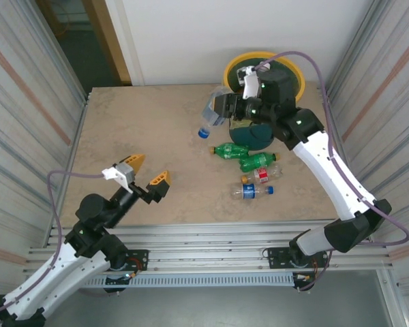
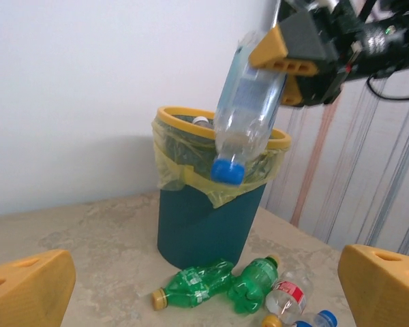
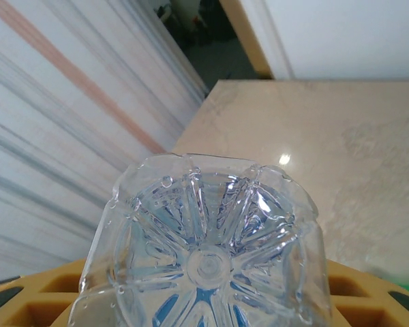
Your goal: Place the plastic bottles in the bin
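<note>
Clear bottle (image 2: pixel 249 109) cap-down | right gripper (image 2: pixel 293 65) holds it | outside bin rim (image 2: pixel 165 114)

my left gripper (image 1: pixel 150 170) hovers near its base, jaws spread wide; my right arm (image 1: pixel 327 163) reaches far forward, right gripper (image 1: pixel 220 109) clamped on a clear bottle (image 1: pixel 209 119).

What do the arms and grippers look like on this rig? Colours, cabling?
Left arm and right arm: white link shells, black joints, a grey-purple cable looping to each wrist. Left gripper and right gripper: black bodies, yellow-orange wedge fingers. Small green lights on the right arm.
</note>
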